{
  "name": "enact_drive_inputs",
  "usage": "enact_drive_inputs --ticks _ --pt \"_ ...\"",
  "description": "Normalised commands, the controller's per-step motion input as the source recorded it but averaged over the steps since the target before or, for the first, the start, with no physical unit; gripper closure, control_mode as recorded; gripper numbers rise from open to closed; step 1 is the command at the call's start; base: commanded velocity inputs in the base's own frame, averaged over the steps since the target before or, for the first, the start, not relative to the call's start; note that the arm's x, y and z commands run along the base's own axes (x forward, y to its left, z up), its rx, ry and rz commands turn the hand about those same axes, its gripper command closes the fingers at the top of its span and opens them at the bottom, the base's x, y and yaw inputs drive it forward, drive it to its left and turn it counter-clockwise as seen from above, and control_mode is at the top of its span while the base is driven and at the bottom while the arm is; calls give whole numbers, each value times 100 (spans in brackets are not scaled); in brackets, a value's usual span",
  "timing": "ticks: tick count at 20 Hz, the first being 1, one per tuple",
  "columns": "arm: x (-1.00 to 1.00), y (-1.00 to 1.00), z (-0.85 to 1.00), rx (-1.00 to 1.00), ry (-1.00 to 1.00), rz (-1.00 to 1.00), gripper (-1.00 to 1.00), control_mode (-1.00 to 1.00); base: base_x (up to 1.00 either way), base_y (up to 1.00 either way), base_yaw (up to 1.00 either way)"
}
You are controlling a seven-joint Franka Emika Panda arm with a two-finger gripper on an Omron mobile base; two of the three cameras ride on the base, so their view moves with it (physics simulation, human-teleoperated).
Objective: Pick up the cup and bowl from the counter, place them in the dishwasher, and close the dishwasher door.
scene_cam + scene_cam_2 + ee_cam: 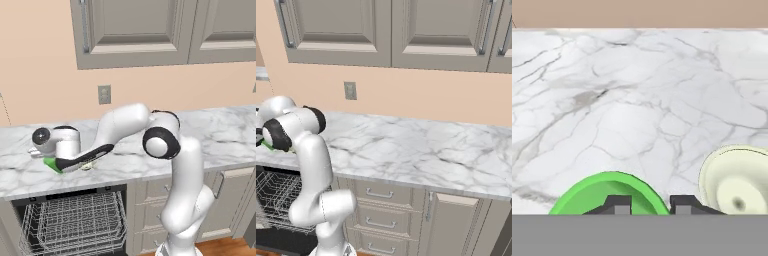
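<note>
In the left base view, the gripper (pixel 50 161) is seen low over the counter (pixel 220 140) at its left end, above the open dishwasher (pixel 75 220). A strip of the green cup (pixel 51 164) shows beneath the hand, and a pale edge of the bowl (pixel 89 165) just beside it.

In the right base view, the arm stands at the far left, a sliver of green at its edge; the racks lie below the counter edge.

In the hand view, the cup (pixel 594 195) lies at the finger tips (pixel 618 204), one tip over its rim and the other between cup and bowl (pixel 739 182). The jaws stand narrowed about the near wall; a firm clamp cannot be told. The grip should be confirmed before lifting, and the lift kept straight so the bowl is not nudged
</note>
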Motion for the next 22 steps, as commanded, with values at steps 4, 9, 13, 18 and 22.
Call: enact_drive_inputs --ticks 4,9,13,18,22 --pt "-43 -39 10 0 -8 3 100 -100 0 0 0" --pt "-42 -11 15 0 -5 12 100 -100 0 0 0" --pt "-50 0 4 0 -1 28 100 -100 0 0 0" --pt "-76 -3 4 -8 -11 23 100 -100 0 0 0" --pt "-81 -4 0 -19 -16 15 100 -100 0 0 0"
